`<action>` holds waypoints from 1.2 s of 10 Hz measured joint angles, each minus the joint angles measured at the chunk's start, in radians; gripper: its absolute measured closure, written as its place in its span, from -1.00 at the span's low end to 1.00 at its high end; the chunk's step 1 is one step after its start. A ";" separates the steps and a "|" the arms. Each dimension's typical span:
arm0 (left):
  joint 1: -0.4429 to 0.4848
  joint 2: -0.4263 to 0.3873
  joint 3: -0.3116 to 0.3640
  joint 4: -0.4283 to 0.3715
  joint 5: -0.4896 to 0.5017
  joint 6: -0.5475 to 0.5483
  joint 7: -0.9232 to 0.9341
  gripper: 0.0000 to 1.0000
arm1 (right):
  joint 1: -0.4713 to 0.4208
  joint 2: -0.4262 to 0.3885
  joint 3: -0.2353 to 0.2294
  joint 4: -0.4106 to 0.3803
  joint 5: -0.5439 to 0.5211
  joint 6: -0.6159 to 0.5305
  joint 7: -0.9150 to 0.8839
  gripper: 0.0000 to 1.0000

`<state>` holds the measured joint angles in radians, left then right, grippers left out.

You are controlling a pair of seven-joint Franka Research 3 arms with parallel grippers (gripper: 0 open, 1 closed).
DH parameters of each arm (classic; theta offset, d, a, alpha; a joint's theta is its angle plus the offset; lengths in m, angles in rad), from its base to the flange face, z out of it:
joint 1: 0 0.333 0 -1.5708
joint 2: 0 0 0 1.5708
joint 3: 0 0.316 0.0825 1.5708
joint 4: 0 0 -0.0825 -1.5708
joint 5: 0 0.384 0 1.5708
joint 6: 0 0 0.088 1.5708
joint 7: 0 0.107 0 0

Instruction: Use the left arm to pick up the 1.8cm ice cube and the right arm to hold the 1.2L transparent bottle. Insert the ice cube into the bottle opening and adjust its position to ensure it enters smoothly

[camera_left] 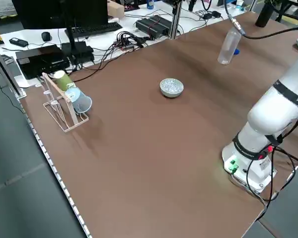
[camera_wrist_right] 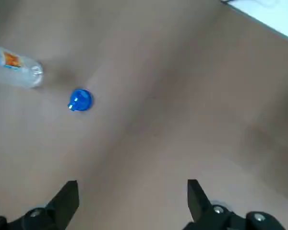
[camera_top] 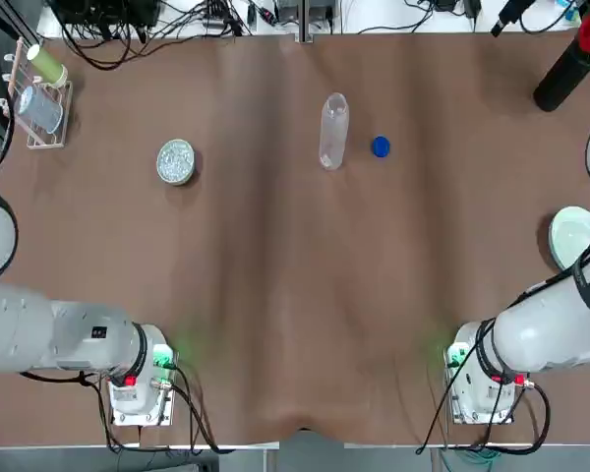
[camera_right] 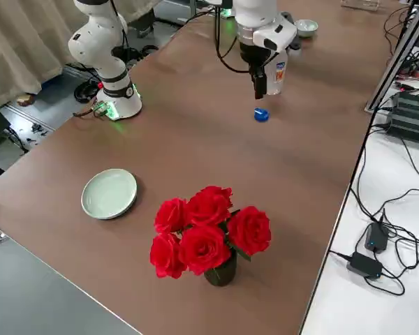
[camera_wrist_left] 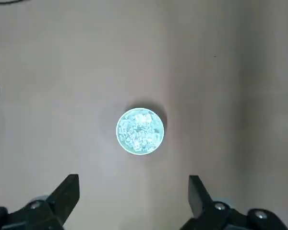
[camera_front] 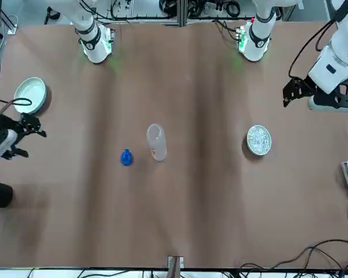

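Wrist views show left tool (camera_wrist_left: 133, 201) and right tool (camera_wrist_right: 132, 203) spread apart, empty

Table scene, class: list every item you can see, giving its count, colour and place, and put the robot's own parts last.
bottle: one, clear, standing mid-table, far side.
blue cap: one, blue, on the table beside the bottle, apart from it.
dish of ice cubes: one, pale with glittering clear bits, left of the bottle.
plate: one, pale green, right edge of the table.
roses: one bunch, red, in a dark vase at the far right corner.
cup rack: one, pale wood, holding a green and a blue cup, far left corner.
left tool: one, black, open, above the dish.
right tool: one, black, open, raised near the cap.
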<state>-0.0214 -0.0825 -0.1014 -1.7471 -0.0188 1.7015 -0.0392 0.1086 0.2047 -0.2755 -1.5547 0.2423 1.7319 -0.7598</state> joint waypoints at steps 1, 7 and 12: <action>0.026 -0.003 0.001 -0.003 -0.011 0.000 0.006 -1.00 | -0.006 -0.017 0.001 -0.001 -0.049 0.000 0.092 -1.00; 0.063 0.001 -0.002 -0.008 -0.015 0.001 0.015 -1.00 | -0.035 -0.141 0.019 0.038 -0.215 -0.071 0.503 -1.00; 0.069 0.006 0.000 -0.008 -0.013 0.003 0.015 -1.00 | -0.037 -0.155 0.045 0.084 -0.229 -0.148 0.747 -1.00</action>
<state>0.0474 -0.0768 -0.1016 -1.7549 -0.0321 1.7046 -0.0247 0.0719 0.0497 -0.2302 -1.4703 0.0137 1.5836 -0.0128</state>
